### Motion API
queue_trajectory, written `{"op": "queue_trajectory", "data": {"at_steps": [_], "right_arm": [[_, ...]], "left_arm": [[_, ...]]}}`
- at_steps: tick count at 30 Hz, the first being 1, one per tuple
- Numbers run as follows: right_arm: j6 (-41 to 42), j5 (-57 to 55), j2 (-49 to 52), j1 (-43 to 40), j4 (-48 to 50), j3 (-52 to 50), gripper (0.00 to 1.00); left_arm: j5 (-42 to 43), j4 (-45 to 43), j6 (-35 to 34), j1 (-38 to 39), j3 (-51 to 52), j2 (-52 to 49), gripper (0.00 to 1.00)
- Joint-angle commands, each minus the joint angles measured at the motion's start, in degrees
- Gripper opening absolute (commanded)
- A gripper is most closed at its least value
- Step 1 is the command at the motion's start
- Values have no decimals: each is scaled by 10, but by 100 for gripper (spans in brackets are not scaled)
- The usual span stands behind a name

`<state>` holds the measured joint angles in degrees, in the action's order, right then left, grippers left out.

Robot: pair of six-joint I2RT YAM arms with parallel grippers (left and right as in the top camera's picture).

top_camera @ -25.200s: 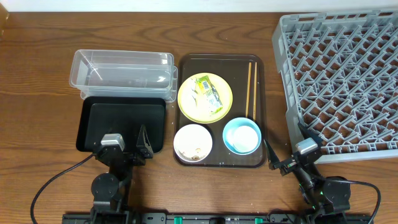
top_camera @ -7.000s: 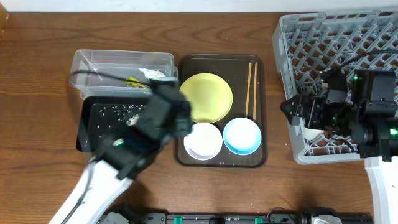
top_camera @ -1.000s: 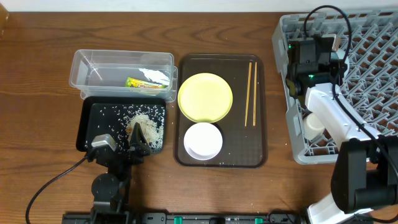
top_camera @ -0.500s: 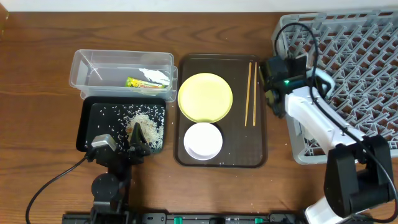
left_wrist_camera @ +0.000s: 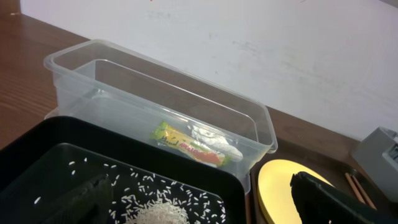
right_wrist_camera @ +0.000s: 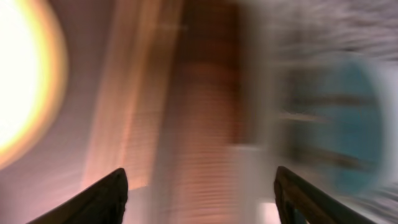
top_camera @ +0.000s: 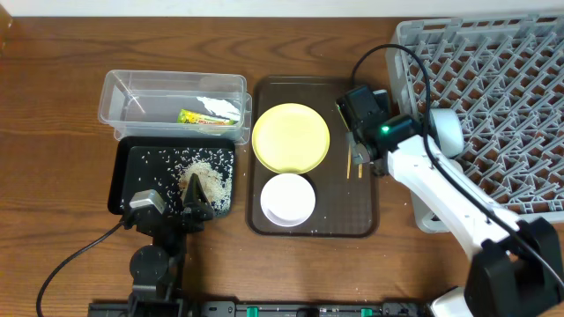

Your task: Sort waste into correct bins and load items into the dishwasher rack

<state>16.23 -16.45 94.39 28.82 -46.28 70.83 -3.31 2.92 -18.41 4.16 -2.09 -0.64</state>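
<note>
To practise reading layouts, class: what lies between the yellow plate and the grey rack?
In the overhead view, the right gripper hovers over the chopsticks on the brown tray, between the yellow plate and the grey rack.

Pale-yellow plate (top_camera: 291,138), white bowl (top_camera: 287,200), green-and-yellow wrapper (top_camera: 209,117), grey lattice rack (top_camera: 493,79), black tray (top_camera: 117,180).

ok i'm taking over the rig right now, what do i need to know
Left gripper: open, empty, at the near edge of the black tray.
Right gripper: open, empty, over the chopsticks on the brown tray.
Done: wrapper in the clear tub; rice on the black tray. The light-blue bowl is only a blur in the right wrist view, seemingly in the rack.
Left: chopsticks, yellow plate and white bowl, all on the brown tray, go into the rack.
</note>
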Motion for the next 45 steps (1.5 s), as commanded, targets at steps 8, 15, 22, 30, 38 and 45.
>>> {"op": "queue_trajectory", "data": {"at_steps": [8, 15, 22, 30, 38, 45], "right_arm": [[80, 302, 47, 80, -11, -16, 59], [125, 262, 106, 110, -31, -16, 45], [138, 181, 94, 90, -58, -11, 1], [115, -66, -56, 14, -79, 12, 1], [106, -423, -201, -95, -20, 14, 1], [112, -478, -196, -204, -19, 10, 1]], "left_arm": [[-1, 9, -5, -4, 19, 3, 94], [-1, 9, -5, -4, 19, 3, 94], [-1, 9, -5, -4, 19, 3, 94], [-1, 8, -5, -4, 19, 3, 94], [-1, 9, -5, -4, 19, 3, 94], [-1, 9, -5, -4, 19, 3, 94]]}}
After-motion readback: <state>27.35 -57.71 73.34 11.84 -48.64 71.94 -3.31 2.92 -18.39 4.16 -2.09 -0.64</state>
